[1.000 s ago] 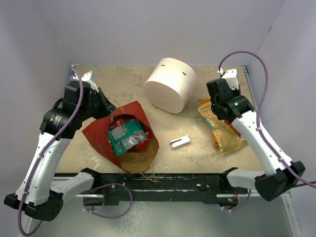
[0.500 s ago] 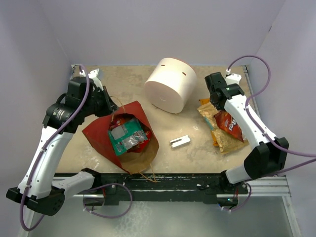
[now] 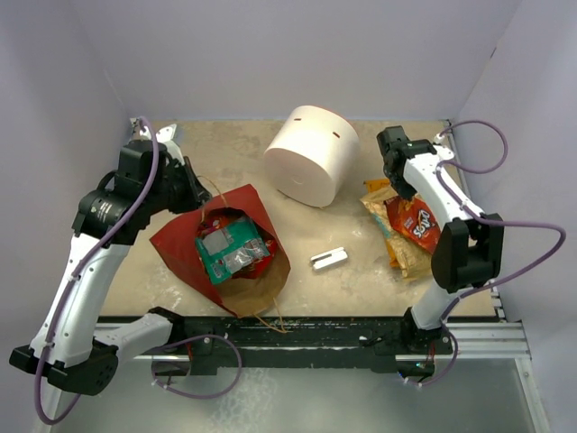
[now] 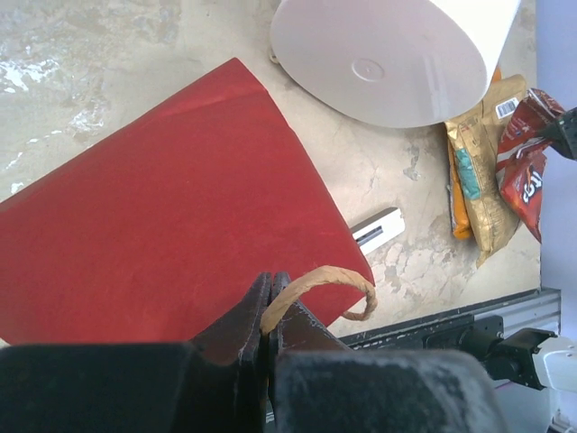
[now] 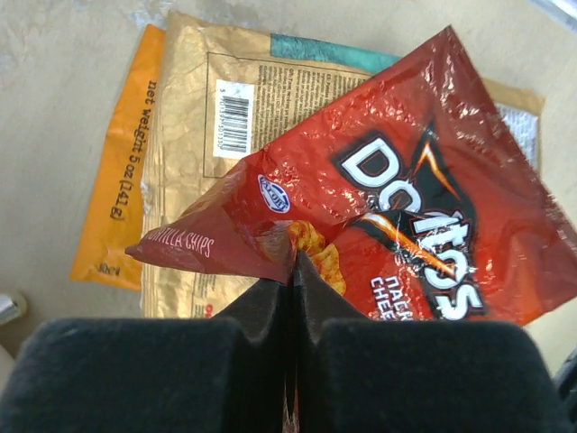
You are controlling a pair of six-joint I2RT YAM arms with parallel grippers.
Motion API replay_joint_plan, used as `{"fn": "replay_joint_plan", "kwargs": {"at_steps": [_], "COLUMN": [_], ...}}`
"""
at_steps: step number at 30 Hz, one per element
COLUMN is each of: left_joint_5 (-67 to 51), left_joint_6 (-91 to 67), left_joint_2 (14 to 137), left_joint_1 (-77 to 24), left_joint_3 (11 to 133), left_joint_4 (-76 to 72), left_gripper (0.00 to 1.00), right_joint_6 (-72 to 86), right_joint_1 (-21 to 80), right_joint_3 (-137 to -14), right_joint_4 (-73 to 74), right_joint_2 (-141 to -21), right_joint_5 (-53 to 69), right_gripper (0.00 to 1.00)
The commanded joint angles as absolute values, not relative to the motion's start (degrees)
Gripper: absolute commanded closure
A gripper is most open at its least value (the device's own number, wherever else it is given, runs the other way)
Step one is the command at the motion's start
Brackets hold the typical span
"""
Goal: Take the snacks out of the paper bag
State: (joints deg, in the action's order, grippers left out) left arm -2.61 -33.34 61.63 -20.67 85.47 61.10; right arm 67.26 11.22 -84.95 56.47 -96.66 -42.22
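Note:
The paper bag [image 3: 180, 242] lies on its side at the left, red outside, its brown mouth facing the near edge. A teal snack packet [image 3: 227, 249] and a red one show inside it. My left gripper [image 4: 269, 290] is shut on the bag's twine handle [image 4: 317, 278] at the bag's far edge. At the right, my right gripper [image 5: 294, 263] is shut on the edge of a red chips packet [image 5: 424, 207]. That packet [image 3: 416, 221] hangs over a golden packet [image 5: 203, 135] and an orange one [image 5: 115, 185].
A big white cylinder [image 3: 312, 155] stands at the back middle, between the bag and the packets. A small white slotted block [image 3: 329, 259] lies on the table between them, nearer the front. The walls close in on the left, right and back.
The right arm has folded in, its elbow swinging from the near right corner towards the packets. The red packet, hidden under the arm before, now shows. The left arm has barely shifted.

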Motion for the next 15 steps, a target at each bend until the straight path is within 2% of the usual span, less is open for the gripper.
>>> {"fn": "replay_joint_plan", "kwargs": {"at_steps": [1,7,8,12,15], "left_joint_5": [-0.5,-0.74,-1.11,-1.49,-1.97], "left_joint_6": [-31.99,-31.91,-31.86,-31.23,-30.65], "left_joint_2": [60.55,61.18,61.39,61.81,62.1], "left_joint_1": [-20.63,-20.65,-20.58,-20.65,-20.61], "left_joint_3": [88.84,89.44,89.33,88.97,88.77], "left_joint_4": [60.18,60.12,60.04,59.83,59.41], "left_gripper": [1.0,1.0,1.0,1.0,1.0], "right_joint_6": [78.06,81.21,80.58,74.3,60.38], "right_joint_1": [9.86,8.62,8.61,8.64,8.61], "right_joint_3": [-87.01,-85.68,-86.2,-87.54,-83.27], "right_joint_4": [57.78,54.68,54.56,55.75,47.32], "right_joint_2": [-98.14,-98.7,-98.69,-95.96,-89.08], "right_joint_5": [-41.61,-39.56,-39.89,-41.94,-41.81], "right_gripper": [0.94,0.88,0.82,0.48,0.31]}}
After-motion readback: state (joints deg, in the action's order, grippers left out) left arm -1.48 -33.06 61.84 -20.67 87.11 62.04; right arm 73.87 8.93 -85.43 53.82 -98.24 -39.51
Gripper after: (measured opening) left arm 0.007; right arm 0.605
